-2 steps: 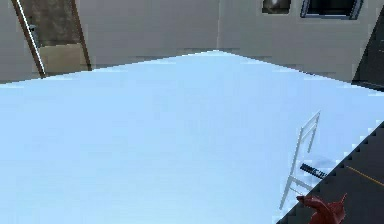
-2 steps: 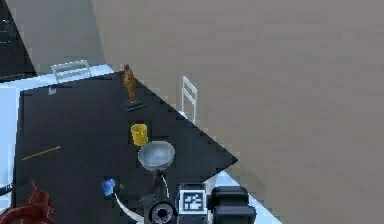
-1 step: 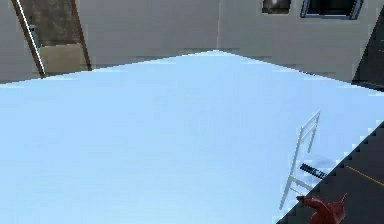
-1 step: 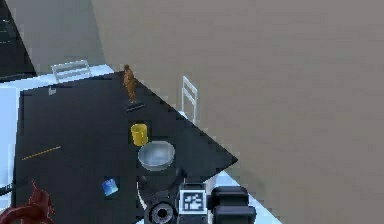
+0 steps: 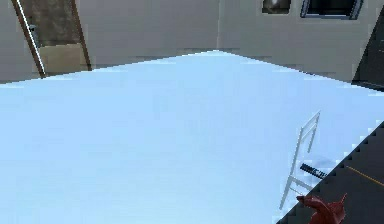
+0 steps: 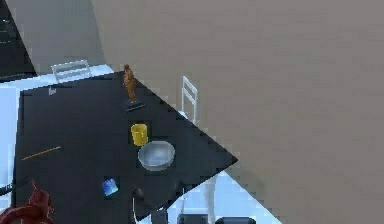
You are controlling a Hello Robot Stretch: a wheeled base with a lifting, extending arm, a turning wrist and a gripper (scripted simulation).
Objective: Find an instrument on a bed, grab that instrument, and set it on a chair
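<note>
Instrument: position cannot be told from these views. Gripper: whether apart, together or on something cannot be told.

Forward view, counts:
- 1 pale expanse [image 5: 150, 130], flat, taking most of the frame, one corner pointing away. Cannot tell whether it is a bed or a floor covering.
- 1 white chair [image 5: 308, 158], upright, at the expanse's right edge, beside a dark surface [image 5: 362, 168]. There is a small dark mark on its seat, too small to tell.
- 1 red object [image 5: 325, 208], irregular in outline, at the bottom right, near the chair's feet in the picture.
- 1 brown door [image 5: 55, 30] in the far wall, upper left.
- 2 dark framed panes [image 5: 277, 6] [image 5: 330, 8] at the top right.

Arm side view, counts, on the black surface [image 6: 90, 125]:
- 1 orange-brown statue [image 6: 129, 82], upright, near the far edge.
- 1 yellow mug [image 6: 139, 134], mid-surface.
- 1 grey bowl [image 6: 156, 155], just beside the mug on its near side.
- 1 thin stick [image 6: 42, 153], lying flat, left of the mug and well apart from it.
- 1 small blue flat item [image 6: 110, 186], near the front edge.
- 1 red object [image 6: 35, 205], at the lower left corner.

Around the surface there are 2 white chairs. The far chair [image 6: 70, 68] stands at the far end. The side chair [image 6: 188, 97] stands between the surface and the tan wall [image 6: 280, 80]. Pale frame parts and dark shapes at the bottom edge are not identifiable.
</note>
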